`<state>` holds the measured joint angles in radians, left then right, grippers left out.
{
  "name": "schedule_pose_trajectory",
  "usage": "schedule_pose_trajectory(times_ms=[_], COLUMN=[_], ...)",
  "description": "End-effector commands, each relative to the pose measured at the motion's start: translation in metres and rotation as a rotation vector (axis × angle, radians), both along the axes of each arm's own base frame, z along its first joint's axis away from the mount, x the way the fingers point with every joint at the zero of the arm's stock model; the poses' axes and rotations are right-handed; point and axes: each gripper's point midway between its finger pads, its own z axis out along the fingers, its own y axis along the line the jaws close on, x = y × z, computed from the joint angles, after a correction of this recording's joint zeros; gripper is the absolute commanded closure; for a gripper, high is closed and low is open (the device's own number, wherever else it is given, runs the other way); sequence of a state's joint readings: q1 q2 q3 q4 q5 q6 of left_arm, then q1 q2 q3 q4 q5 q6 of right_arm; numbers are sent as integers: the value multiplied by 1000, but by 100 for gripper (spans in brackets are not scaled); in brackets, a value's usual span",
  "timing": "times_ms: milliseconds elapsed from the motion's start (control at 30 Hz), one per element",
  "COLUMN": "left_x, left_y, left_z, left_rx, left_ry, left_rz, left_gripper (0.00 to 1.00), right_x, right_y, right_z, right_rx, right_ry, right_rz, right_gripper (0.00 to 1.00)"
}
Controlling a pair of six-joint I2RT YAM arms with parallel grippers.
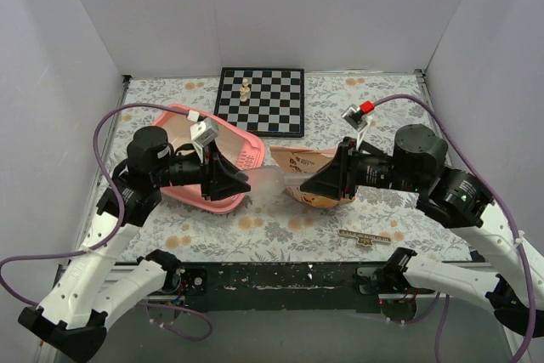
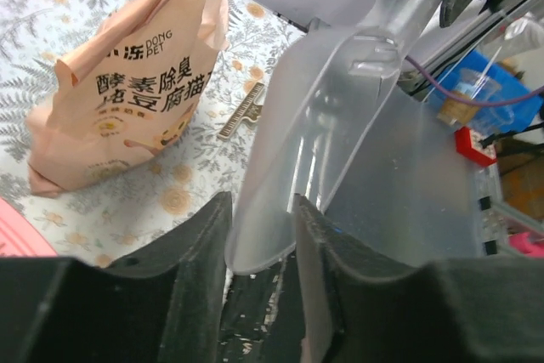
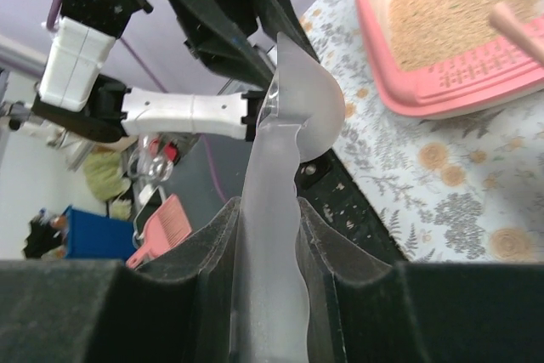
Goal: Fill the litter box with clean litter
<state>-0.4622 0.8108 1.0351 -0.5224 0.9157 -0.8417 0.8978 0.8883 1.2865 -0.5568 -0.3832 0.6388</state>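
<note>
The salmon-pink litter box (image 1: pixel 223 202) lies at the left under my left arm; it also shows in the right wrist view (image 3: pixel 442 98). Tan clean litter (image 3: pixel 442 10) covers its floor. A clear plastic scoop (image 1: pixel 268 181) hangs between both grippers above the tablecloth. My left gripper (image 1: pixel 242 184) is letting go of the scoop's bowl rim (image 2: pixel 323 125). My right gripper (image 1: pixel 308 186) is shut on the scoop's handle (image 3: pixel 270 278). The bowl looks empty. A peach litter bag (image 1: pixel 302 161) lies under the right gripper and shows in the left wrist view (image 2: pixel 127 99).
A black-and-white chessboard (image 1: pixel 272 108) with one pale piece (image 1: pixel 246 89) lies at the back. A small flat clip (image 1: pixel 365 235) lies near the front edge. The litter bag's top edge shows in front of the litter box in the right wrist view. White walls stand on three sides.
</note>
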Motion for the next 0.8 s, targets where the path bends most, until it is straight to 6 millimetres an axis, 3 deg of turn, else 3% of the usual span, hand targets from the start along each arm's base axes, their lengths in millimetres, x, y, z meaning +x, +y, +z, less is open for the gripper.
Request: schedule_pose_trajectory(times_ms=[0,267,467,567,767], left_x=[4,37,67,79,98], left_y=[0,-10,-38,-60,-112], left_z=[10,39,33,23,-28], left_rx=[7,-16,-12,12,190], left_ry=[-12,-122,-108,-119,-179], left_rz=[12,53,-44,-74,-105], left_gripper=[62,57,59,59,54], right_x=[17,22,22,22,14], right_y=[-25,-76,-117,-137,-160], right_z=[28,35,37,34,20], right_rx=[36,-41,-88,-128,-161], right_ry=[-117,-177,-187,-156,-109], right_rz=[-160,-350,-489,-568,-625], right_gripper=[99,99,99,99,99])
